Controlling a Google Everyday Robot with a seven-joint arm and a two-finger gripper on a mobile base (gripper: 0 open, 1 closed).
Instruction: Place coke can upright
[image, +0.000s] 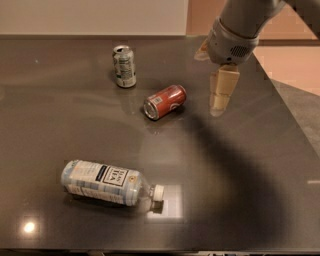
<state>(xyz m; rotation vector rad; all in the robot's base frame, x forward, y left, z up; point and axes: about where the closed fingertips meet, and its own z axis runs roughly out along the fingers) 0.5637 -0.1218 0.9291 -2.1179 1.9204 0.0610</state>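
Observation:
The coke can (164, 101) is a small red can with silver ends. It lies on its side near the middle of the dark table (240, 190), its silver end facing the front left. My gripper (220, 100) hangs above the table to the right of the can, about a can's length away and apart from it. It holds nothing that I can see. The grey arm comes down from the top right.
A pale green-white can (124, 66) stands upright behind and to the left of the coke can. A clear labelled plastic bottle (107, 182) lies on its side at the front left. The table's right edge runs close behind the gripper.

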